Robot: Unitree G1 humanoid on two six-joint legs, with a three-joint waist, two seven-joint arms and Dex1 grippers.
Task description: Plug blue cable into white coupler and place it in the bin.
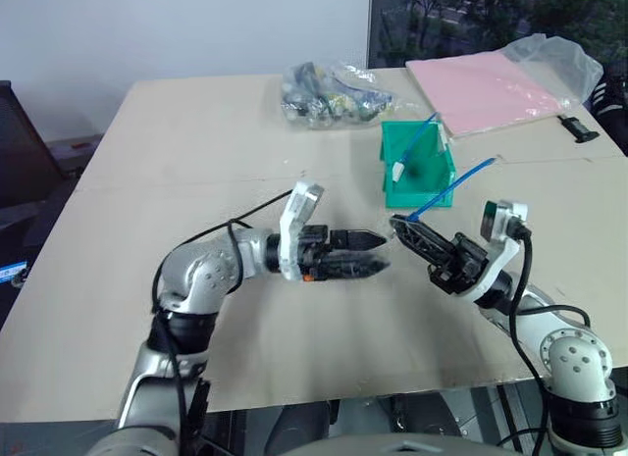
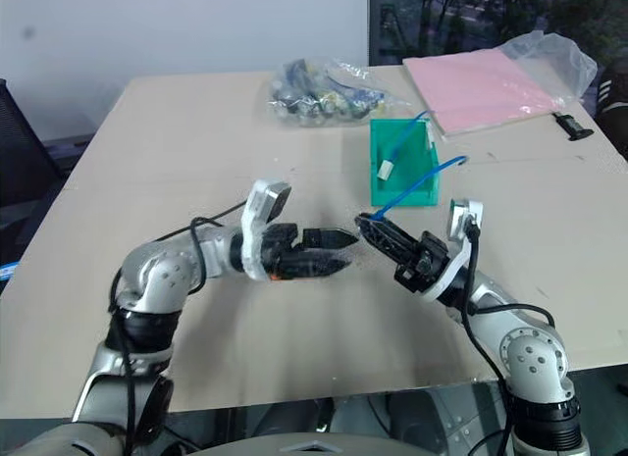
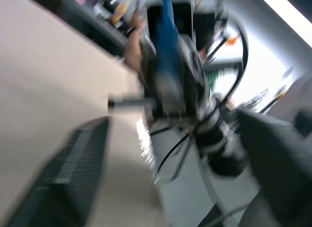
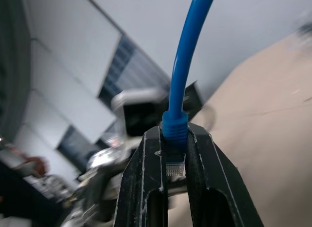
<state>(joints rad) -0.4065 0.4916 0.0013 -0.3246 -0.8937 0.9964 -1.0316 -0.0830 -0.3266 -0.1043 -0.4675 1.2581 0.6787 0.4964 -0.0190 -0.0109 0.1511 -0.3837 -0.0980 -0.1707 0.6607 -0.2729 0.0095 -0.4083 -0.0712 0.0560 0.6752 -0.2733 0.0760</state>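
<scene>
over the worktop in the left eye view, the right end effector pinches the near plug end of the blue cable, probably to keep that end steady and presented. from it the cable runs up and to the right past the front of the bin, where its far end sticks out free in the air; the white coupler is on another blue cable in the bin. the left end effector points level at the held plug, fingers spread wide and empty, just beside it, as if it has just let go.

right eye view: same layout; a gap separates the two end effectors.

left wrist view: blurred; the blue cable hangs ahead between the spread fingers.

right wrist view: both fingers clamp the blue boot, with the clear plug between them.
</scene>
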